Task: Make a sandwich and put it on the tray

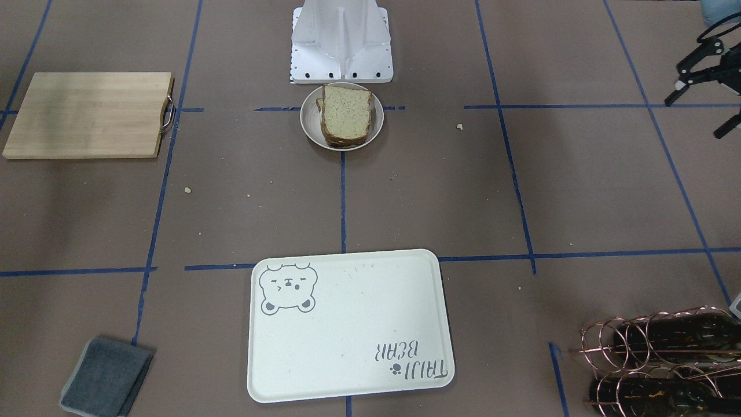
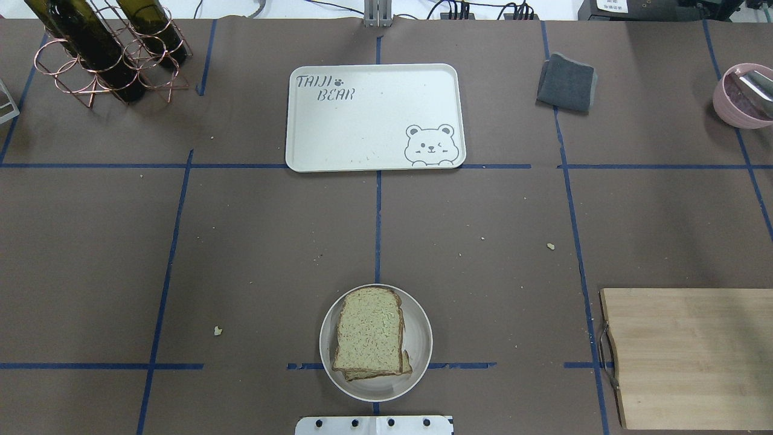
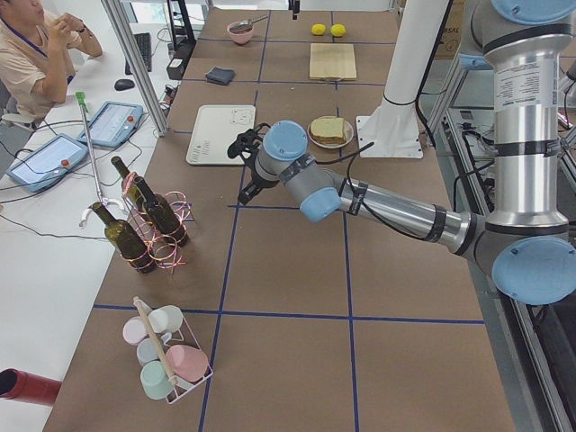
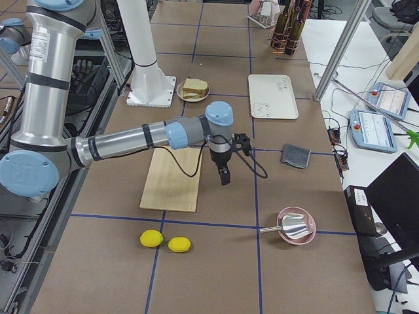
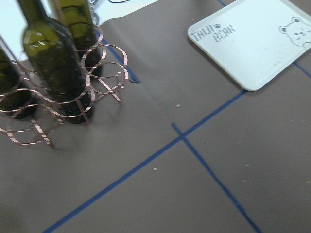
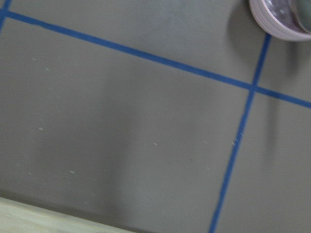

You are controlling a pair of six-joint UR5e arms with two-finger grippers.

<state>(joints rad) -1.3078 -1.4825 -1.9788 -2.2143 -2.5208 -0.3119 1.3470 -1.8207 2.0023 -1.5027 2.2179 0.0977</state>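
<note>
Left hand (image 1: 694,117) hangs above the counter (image 2: 253,241) with its fingers spread wide and nothing between them. In the exterior left view this hand (image 3: 243,171) sits on a long, low reach from the base. From the left hand, the tray (image 3: 220,135) lies just beyond and toward the counter's middle. The copper wire rack of wine bottles (image 5: 48,73) stands near on the hand's other side, toward the operators' edge. The left wrist camera has the tray (image 5: 257,48) at upper right and the rack at left, with blue tape lines crossing below. Right hand (image 4: 224,178) points down over bare counter, its fingers spread wide. Just beside it, on the base side, lies the wooden cutting board (image 4: 175,176). A folded grey cloth (image 4: 296,156) lies near on the opposite side. A pink bowl with a metal scoop (image 4: 296,226) sits toward the counter's end, two lemons (image 4: 165,241) farther round. The right wrist camera catches that pink bowl (image 6: 282,19) in its top corner. The sandwich (image 2: 369,335), stacked speckled slices with brown crusts, rests in a round off-white bowl (image 2: 420,341) just in front of the robot's white base plate (image 2: 374,425). It is well apart from both hands, roughly between them. The sandwich (image 1: 346,116) is not yet on the tray (image 1: 347,336), which lies well apart from it across the counter, bear face and lettering showing.
</note>
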